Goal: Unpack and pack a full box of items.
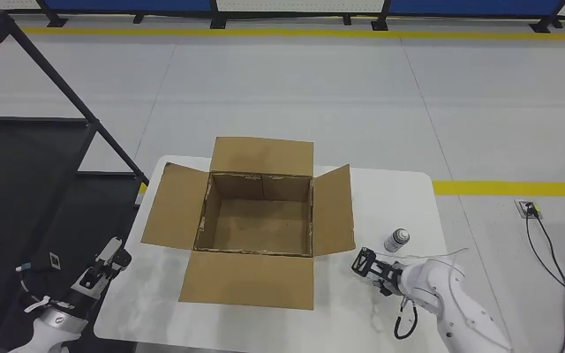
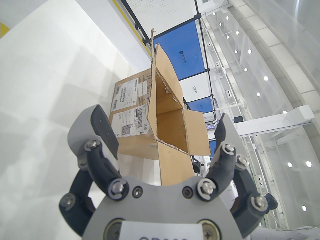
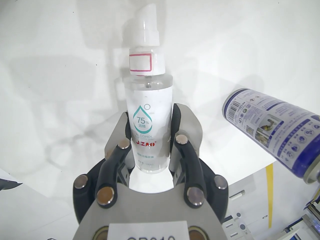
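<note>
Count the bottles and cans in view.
2. A clear spray bottle sits between the jaws of the right gripper; a blue spray can stands on the table nearby. None visible inside the box.

The box (image 1: 247, 279) stands in the middle of the table (image 1: 388, 190), its flaps spread outward. Right of it stands a can (image 1: 397, 239). Just before the can, near the box's front right corner, the right hand (image 1: 366, 262) grips a bottle (image 3: 148, 116). The left hand (image 1: 113, 256) is by the table's front left edge, apart from the box.
</note>
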Robot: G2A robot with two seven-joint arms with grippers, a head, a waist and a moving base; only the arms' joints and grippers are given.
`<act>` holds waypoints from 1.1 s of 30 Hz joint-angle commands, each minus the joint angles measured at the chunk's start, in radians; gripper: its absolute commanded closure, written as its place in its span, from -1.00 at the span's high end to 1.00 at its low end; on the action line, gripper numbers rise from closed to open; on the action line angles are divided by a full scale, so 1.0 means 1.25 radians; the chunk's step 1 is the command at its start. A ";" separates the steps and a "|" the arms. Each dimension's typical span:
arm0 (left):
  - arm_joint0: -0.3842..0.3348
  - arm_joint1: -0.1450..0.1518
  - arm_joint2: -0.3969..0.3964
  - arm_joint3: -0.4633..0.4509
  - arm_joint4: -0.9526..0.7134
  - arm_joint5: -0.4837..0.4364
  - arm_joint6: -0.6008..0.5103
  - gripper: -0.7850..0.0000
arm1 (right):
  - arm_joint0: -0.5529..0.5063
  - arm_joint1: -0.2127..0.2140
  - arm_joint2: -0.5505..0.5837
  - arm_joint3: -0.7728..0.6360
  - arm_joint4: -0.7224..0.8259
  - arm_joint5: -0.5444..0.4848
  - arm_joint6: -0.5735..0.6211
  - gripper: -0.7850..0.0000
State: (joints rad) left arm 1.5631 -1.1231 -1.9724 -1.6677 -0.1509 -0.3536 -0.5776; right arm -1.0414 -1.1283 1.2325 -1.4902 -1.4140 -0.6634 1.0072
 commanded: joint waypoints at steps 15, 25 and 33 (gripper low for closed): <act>0.000 0.000 0.000 0.000 0.000 0.000 0.000 1.00 | -0.216 0.039 0.223 -0.305 0.138 0.014 -0.074 -1.00; 0.000 0.000 0.000 0.000 0.000 0.000 0.000 1.00 | -0.301 0.039 0.317 -0.603 0.260 0.227 -0.096 -1.00; 0.000 0.000 0.000 0.000 0.000 0.000 0.000 1.00 | -0.081 0.020 0.149 -0.595 0.310 0.409 -0.088 -1.00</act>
State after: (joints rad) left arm 1.5631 -1.1231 -1.9724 -1.6677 -0.1509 -0.3536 -0.5776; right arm -1.2095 -1.0979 1.4695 -2.2554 -1.0323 -0.1869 0.8928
